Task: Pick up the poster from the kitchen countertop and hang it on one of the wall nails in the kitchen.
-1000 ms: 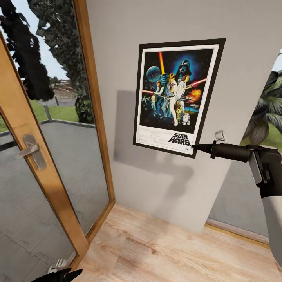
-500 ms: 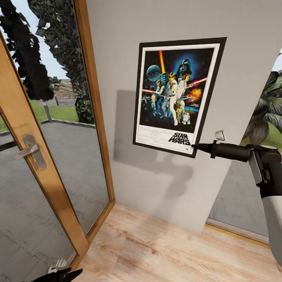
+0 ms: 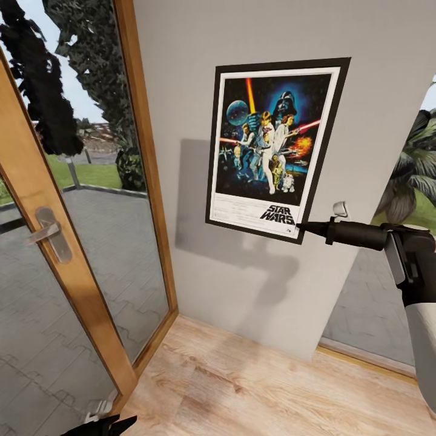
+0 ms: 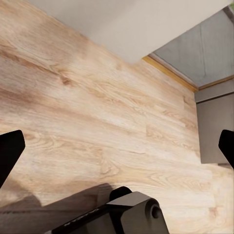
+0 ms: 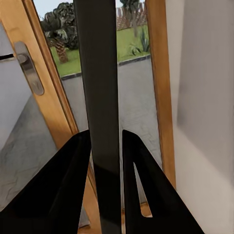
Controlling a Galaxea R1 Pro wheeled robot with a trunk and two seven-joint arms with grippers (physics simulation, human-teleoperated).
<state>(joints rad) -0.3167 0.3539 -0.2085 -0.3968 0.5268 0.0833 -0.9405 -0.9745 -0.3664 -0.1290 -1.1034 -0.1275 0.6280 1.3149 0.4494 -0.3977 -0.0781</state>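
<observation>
The poster [image 3: 275, 148] is being held in the air in front of the light-grey wall [image 3: 254, 290], upright with a slight tilt, its logo at the bottom and a soft shadow falling on the wall to its left. The right gripper [image 3: 301, 227] is reaching in from the right and its dark fingertips are meeting the poster's lower right corner. In the right wrist view, the poster's thin dark edge [image 5: 100, 97] is running straight between the two black fingers [image 5: 68, 185], which are pressing against it on either side, so the jaws are clamped on the poster.

A wooden-framed glass door [image 3: 66, 242] with a metal handle [image 3: 48, 233] is standing to the left of the wall, showing paving and grass outside. The left gripper [image 4: 117, 151] is hanging low over the pale wooden floor [image 4: 97, 112], its finger tips spread wide apart with nothing between them.
</observation>
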